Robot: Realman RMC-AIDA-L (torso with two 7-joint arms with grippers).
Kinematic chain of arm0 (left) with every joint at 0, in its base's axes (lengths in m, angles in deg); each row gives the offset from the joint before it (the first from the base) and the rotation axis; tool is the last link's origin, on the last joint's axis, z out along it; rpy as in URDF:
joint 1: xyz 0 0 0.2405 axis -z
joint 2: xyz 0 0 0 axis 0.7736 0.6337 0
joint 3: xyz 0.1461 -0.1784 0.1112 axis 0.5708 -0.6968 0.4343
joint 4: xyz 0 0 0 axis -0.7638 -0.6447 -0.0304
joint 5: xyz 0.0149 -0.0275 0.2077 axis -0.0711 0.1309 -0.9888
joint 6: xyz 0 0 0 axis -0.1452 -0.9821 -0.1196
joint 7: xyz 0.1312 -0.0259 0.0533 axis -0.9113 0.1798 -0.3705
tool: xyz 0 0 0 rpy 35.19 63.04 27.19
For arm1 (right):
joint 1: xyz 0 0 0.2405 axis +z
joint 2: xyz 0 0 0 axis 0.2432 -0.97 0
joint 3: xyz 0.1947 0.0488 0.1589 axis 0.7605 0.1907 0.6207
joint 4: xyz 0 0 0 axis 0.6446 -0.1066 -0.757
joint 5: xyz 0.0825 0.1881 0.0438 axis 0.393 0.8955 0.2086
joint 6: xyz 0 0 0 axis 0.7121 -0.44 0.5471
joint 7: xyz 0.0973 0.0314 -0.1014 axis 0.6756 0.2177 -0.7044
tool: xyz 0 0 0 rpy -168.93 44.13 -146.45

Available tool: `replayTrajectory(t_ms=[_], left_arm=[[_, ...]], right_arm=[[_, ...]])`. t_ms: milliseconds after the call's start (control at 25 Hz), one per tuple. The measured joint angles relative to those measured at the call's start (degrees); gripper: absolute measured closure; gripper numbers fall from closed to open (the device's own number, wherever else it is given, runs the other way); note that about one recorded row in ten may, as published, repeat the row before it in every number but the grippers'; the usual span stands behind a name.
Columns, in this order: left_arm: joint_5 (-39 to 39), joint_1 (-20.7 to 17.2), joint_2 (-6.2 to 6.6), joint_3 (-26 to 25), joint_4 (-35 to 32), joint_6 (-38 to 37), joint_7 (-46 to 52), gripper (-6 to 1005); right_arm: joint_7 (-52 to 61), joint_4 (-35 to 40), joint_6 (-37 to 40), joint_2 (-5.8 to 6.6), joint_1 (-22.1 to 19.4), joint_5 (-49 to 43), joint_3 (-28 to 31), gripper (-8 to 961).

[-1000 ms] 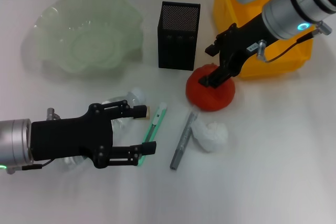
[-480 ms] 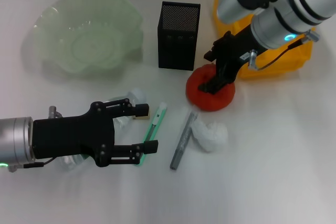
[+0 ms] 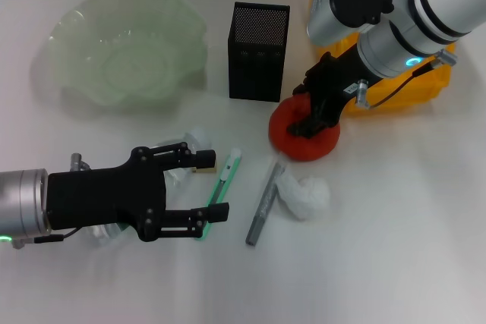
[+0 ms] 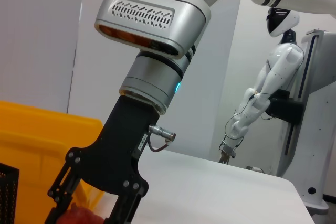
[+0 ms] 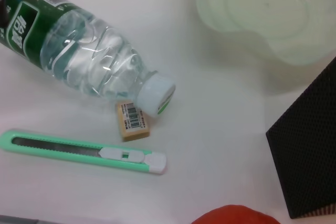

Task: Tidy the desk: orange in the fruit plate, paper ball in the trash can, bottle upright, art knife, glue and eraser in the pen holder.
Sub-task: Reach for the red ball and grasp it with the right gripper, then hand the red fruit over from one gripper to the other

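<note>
The orange (image 3: 315, 140) lies in front of the black mesh pen holder (image 3: 258, 51). My right gripper (image 3: 308, 122) is down on its top, open, with a finger on either side; the left wrist view shows these spread fingers (image 4: 59, 196) over the orange (image 4: 79, 217). My left gripper (image 3: 220, 187) is open low over the green art knife (image 3: 225, 177). Beside it lie the tan eraser (image 5: 132, 120) and the clear bottle (image 5: 79, 51), which is on its side. The grey glue stick (image 3: 263, 202) rests against the white paper ball (image 3: 305, 194).
The pale green fruit plate (image 3: 125, 47) sits at the back left. The yellow trash can (image 3: 383, 92) stands at the back right, behind my right arm. The pen holder (image 5: 310, 150) is close beside the orange (image 5: 231, 215).
My right gripper has moved down onto the orange, its fingers now astride it. The left gripper has hardly moved.
</note>
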Motion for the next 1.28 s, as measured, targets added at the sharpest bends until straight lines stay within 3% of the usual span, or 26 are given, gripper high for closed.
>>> replayTrajectory(t_ms=[160,520,720,1000,1280], left_arm=[[0.0,0.0,0.00,0.0,-0.1,0.0,0.0,225],[0.1,-0.1,0.00,-0.1,-0.2,0.0,0.0,227],[0.4,-0.2,0.00,-0.1,-0.3,0.0,0.0,228],[0.5,-0.3,0.08,-0.1,-0.2,0.0,0.0,230],[0.5,-0.4,0.10,-0.3,-0.2,0.4,0.0,231]], right_arm=[[0.0,0.3,0.3,-0.03,-0.1,0.0,-0.1,230],[-0.1,0.4,0.5,-0.06,-0.3,0.0,0.3,674],[-0.2,0.6,0.6,-0.03,-0.5,0.2,0.4,770],[-0.5,5.6,3.6,0.01,-3.0,1.3,1.9,787],[-3.5,13.5,10.0,-0.07,-7.8,5.7,7.1,798]])
